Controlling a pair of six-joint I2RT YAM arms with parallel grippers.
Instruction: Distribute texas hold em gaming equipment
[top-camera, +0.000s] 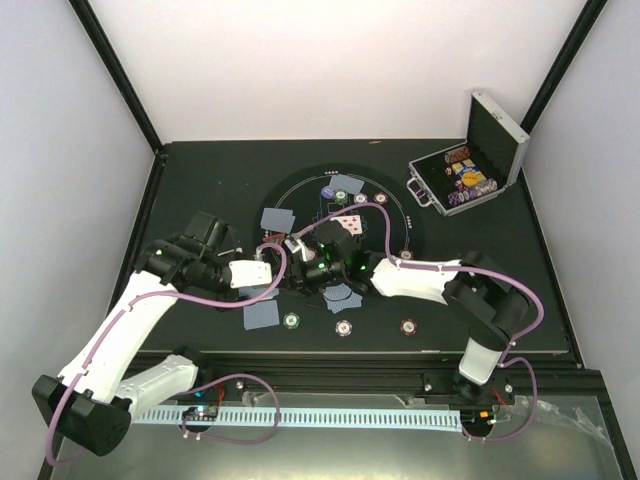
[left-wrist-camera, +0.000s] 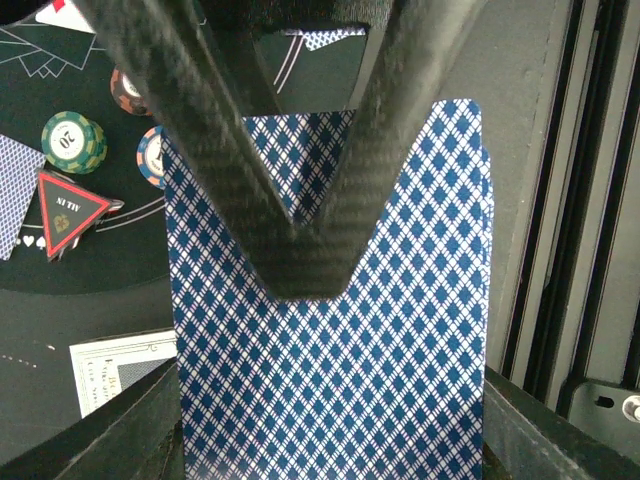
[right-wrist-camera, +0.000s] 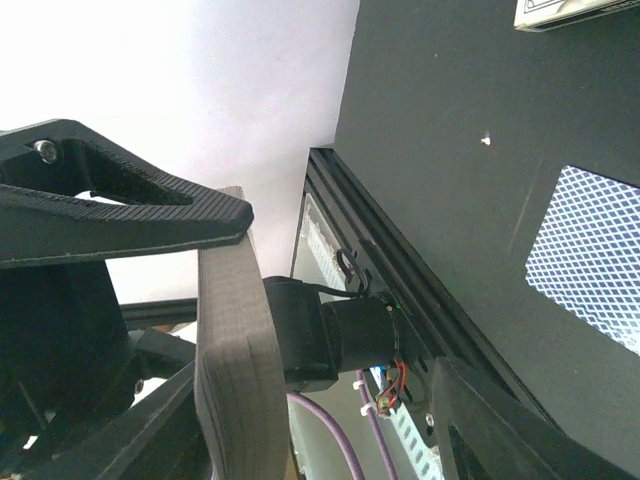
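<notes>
My left gripper (left-wrist-camera: 330, 425) is shut on a deck of blue-backed playing cards (left-wrist-camera: 330, 380), whose diamond-patterned back fills the left wrist view. One black finger (left-wrist-camera: 300, 240) of my right gripper lies flat on that top card. In the right wrist view the deck (right-wrist-camera: 235, 340) shows edge-on beside my right gripper's left finger; the right gripper (right-wrist-camera: 320, 405) stands open, with a wide gap to its other finger. Both grippers (top-camera: 295, 262) meet over the near left part of the mat. Dealt cards (top-camera: 278, 217) and chips (top-camera: 291, 321) lie around them.
The round black mat (top-camera: 300, 195) also holds a green chip (left-wrist-camera: 73, 140) and a red triangle marker (left-wrist-camera: 68, 210). An open silver case (top-camera: 470, 170) of chips stands at the back right. A blue-backed card (right-wrist-camera: 590, 255) lies near the front rail (right-wrist-camera: 345, 265).
</notes>
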